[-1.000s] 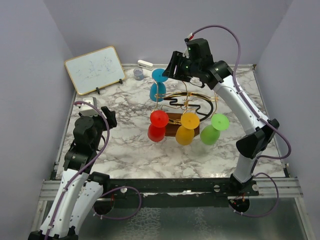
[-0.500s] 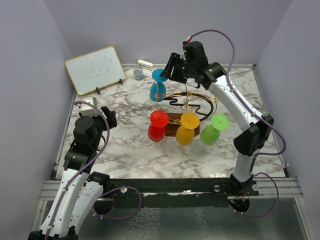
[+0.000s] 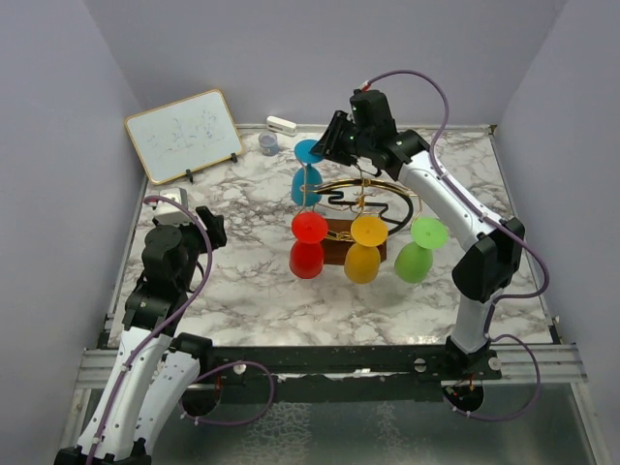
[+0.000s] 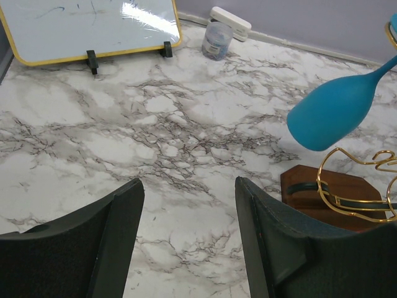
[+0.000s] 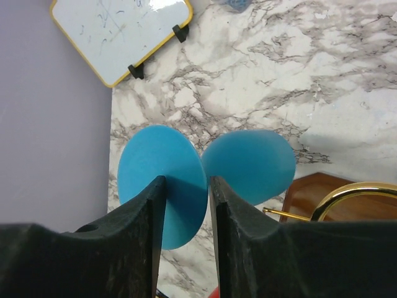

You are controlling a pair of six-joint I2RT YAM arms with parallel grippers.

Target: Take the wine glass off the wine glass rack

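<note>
The wine glass rack is gold wire on a dark wooden base, at the table's middle. Blue, red, yellow and green wine glasses hang from it upside down. My right gripper is at the top of the blue wine glass. In the right wrist view its fingers stand a narrow gap apart in front of the blue foot disc, the right finger against its rim, with the bowl beyond. My left gripper is open and empty over bare table at the left.
A small whiteboard leans at the back left. A little grey cup and a white eraser sit by the back wall. Purple walls close in the table on three sides.
My right gripper has moved left and down onto the blue glass's foot. The rack's hanging glasses have shifted slightly to the right. The left arm has not moved.
</note>
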